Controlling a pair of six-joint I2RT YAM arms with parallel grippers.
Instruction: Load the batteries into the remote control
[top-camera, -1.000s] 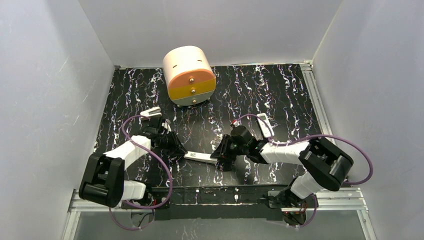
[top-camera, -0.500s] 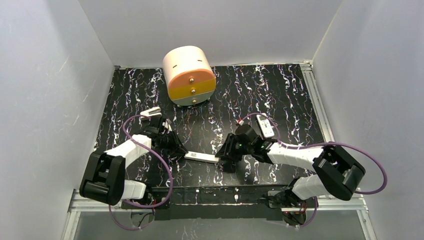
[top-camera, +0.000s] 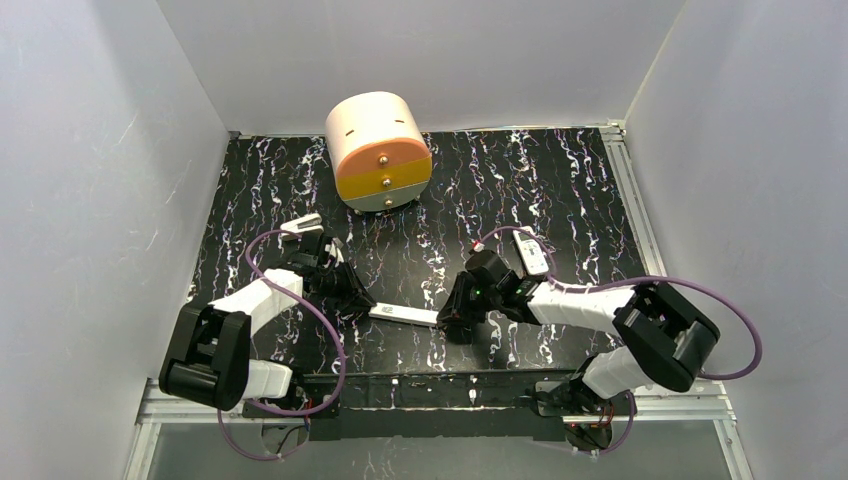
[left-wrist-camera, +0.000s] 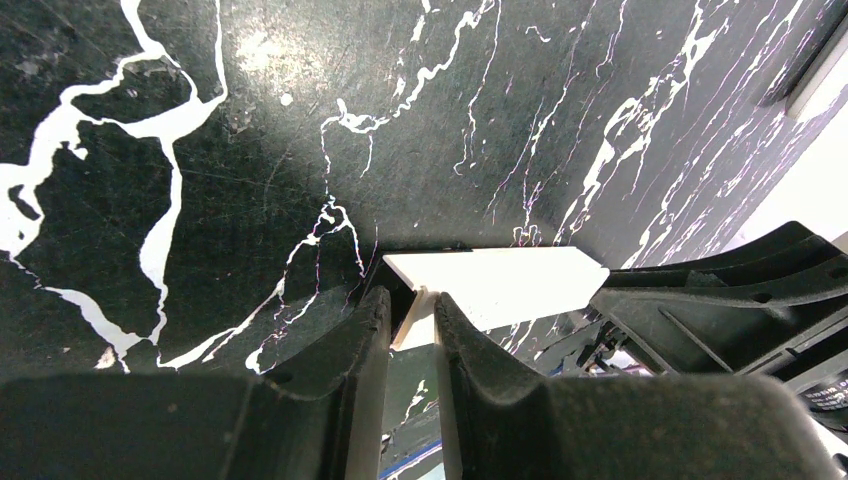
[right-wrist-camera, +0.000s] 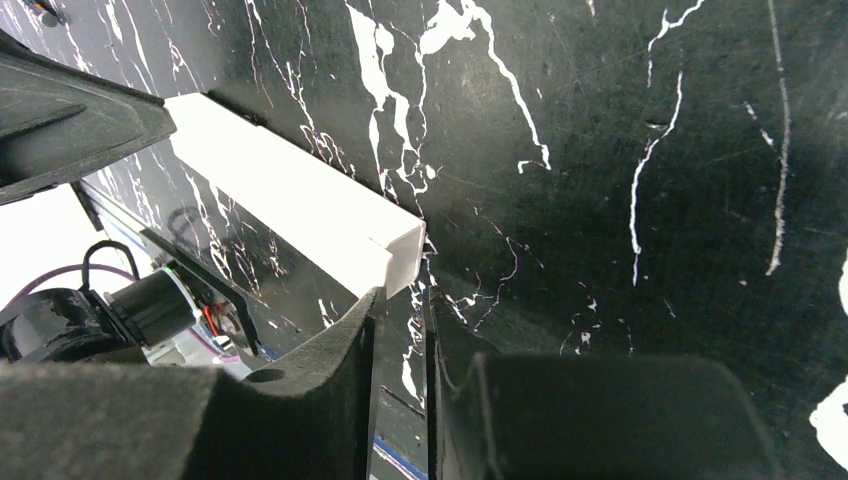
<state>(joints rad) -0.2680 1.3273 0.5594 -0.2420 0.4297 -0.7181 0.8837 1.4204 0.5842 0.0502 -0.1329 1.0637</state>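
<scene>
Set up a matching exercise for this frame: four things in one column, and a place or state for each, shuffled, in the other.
Things:
1. white bar
2. round drawer unit
3. left gripper
4. right gripper

Places or states:
A. at the back of the table, left of centre
B. clamped on the bar's left end
C. spanning the gap between the two grippers
D. fingertips at the bar's right end

Pairs: 1-C, 2-A, 3-B, 4-D
</scene>
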